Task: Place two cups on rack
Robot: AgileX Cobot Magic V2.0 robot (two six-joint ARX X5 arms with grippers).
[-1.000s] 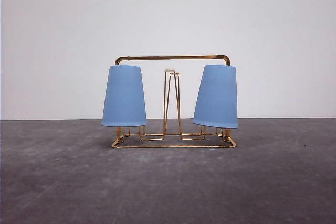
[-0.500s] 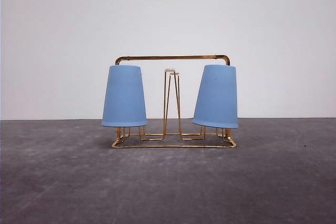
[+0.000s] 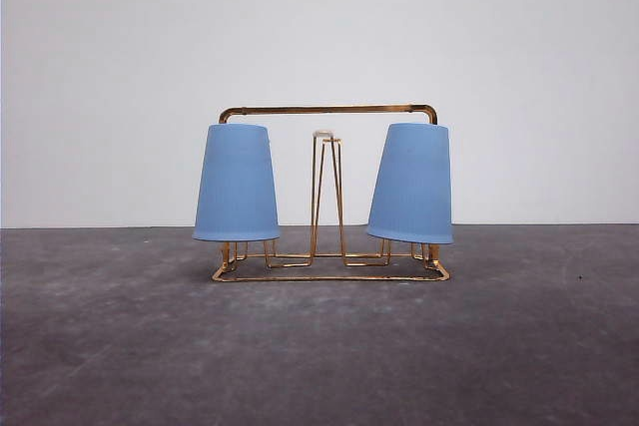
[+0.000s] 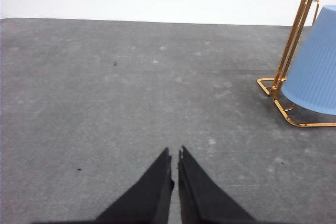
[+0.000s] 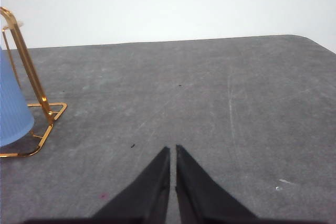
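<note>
Both light-blue cups, the left cup (image 3: 236,184) and the right cup (image 3: 411,185), are seen inverted on the gold rack (image 3: 329,271) mid-tabletop (image 3: 319,346), the task judged complete, while left gripper (image 4: 174,156) and right gripper (image 5: 172,150) are held empty, fingers nearly closed, well apart from it.

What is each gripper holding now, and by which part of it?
Nothing is held. The left gripper and the right gripper are shut on nothing above the table. Both cups hang upside down on the rack.
</note>
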